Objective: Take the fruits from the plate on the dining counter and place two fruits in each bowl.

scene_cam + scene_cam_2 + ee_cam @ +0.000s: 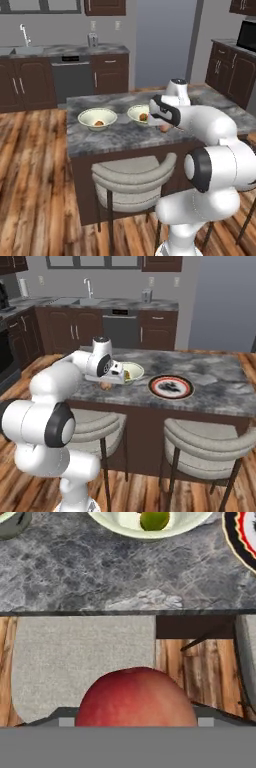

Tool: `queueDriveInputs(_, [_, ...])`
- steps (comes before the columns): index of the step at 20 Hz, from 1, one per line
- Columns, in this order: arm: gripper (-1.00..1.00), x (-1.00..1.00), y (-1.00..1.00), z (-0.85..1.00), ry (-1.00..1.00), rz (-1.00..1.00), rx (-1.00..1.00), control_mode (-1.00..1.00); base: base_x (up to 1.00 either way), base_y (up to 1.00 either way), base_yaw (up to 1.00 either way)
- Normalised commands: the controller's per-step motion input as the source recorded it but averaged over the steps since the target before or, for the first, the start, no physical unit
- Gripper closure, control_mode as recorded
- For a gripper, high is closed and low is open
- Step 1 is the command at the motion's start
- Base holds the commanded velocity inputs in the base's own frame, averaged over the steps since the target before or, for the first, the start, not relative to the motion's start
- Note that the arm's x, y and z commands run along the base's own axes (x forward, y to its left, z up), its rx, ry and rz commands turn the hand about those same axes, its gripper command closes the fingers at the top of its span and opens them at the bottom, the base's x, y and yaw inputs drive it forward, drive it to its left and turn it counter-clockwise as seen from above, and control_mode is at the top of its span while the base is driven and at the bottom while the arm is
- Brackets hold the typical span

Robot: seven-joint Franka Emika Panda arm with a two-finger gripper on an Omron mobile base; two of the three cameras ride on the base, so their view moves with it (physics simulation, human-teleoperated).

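Red-orange and round, the small fruit (136, 697) sits clenched in the claw (165, 128) over the grey marbled counter's (125, 134) near edge, the nearest cream bowl (138, 113) just beyond, so an early release could roll it floorward.

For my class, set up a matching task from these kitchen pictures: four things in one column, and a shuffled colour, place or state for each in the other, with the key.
Column A
1. plate
2. red fruit
3. left bowl
4. stool

Column B
a. holds one small brownish fruit
b. tucked under the dining counter edge
c. flat, red-ringed, no fruit left on it
d. close before the hand camera, at the gripper

Pairs: 1-c, 2-d, 3-a, 4-b
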Motion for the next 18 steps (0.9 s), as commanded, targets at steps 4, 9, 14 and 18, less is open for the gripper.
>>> queueDriveInputs(4, [1.00,0.00,0.00,0.00,0.00,0.00,0.00,1.00,0.24,1.00,0.01])
queueDriveInputs(9, [1.00,0.00,0.00,0.00,0.00,0.00,0.00,1.00,0.60,0.45,0.01])
queueDriveInputs(14, [1.00,0.00,0.00,0.00,0.00,0.00,0.00,1.00,0.87,0.00,0.06])
queueDriveInputs(18, [1.00,0.75,0.23,0.00,0.06,0.02,0.00,-1.00,0.21,0.01,0.01])
